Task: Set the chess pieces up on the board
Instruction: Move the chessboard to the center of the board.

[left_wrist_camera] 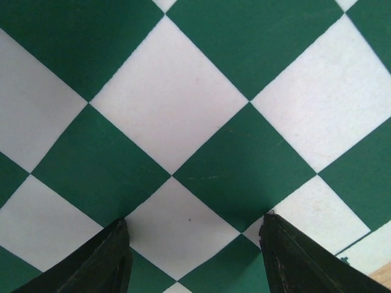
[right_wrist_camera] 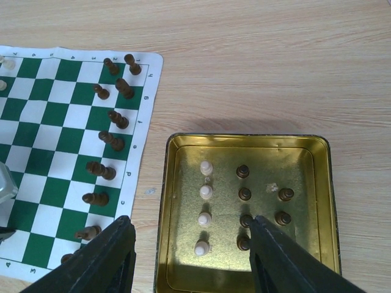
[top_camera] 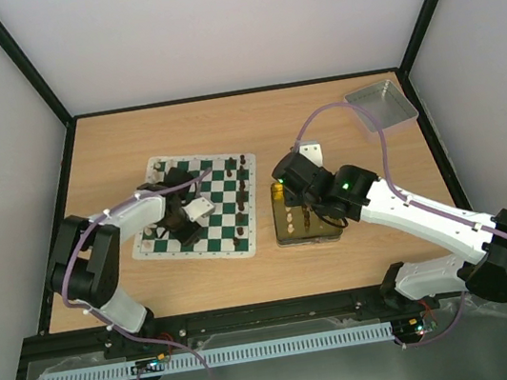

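Note:
The green and white board lies left of centre. Dark brown pieces stand along its right side, also in the right wrist view. My left gripper is open and empty, low over bare squares of the board. My right gripper is open and empty above the gold tray; its own view shows several cream pawns and several dark pawns standing in the tray. The right finger covers part of two dark pawns.
A grey metal tray sits at the back right corner. The gold tray lies just right of the board. Cream pieces stand at the board's far left, partly hidden by the left arm. Black frame posts edge the table.

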